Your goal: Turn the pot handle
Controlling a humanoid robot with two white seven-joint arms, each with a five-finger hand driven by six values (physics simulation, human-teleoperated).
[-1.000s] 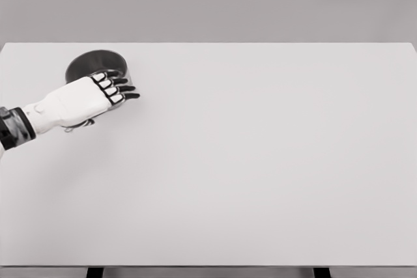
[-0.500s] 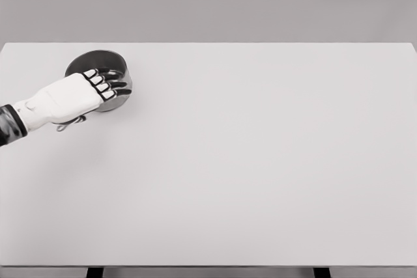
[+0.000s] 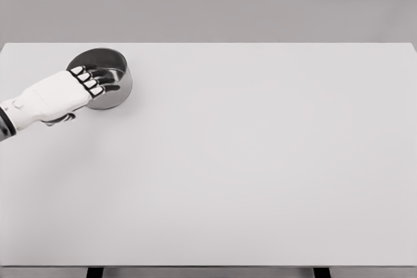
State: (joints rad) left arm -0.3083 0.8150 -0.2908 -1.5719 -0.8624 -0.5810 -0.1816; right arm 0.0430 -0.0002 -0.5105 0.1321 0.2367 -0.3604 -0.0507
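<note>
Pot [image 3: 112, 86]: round, shallow, dark grey metal, shiny wall, standing upright near the far left corner of the table. Its handle cannot be made out; if it points toward the near left, it lies hidden under the hand.

Table [image 3: 260, 161]: wide, flat, white top, dark legs just showing at the near edge.

Left hand [image 3: 68, 90]: white five-finger hand with dark fingertips, its arm entering from the left edge. Palm faces down; the fingers [image 3: 98, 81] reach over the near-left rim and into the bowl of the pot, lying fairly straight and only slightly bent. Whether anything is pinched below the palm cannot be told; no firm grasp shows.

Right hand: not to be seen.

Progress, as judged: early or middle stage. The hand is at the pot, but the handle's heading is hidden, so no turn can be confirmed. Left to do: swing the handle round, then release.
</note>
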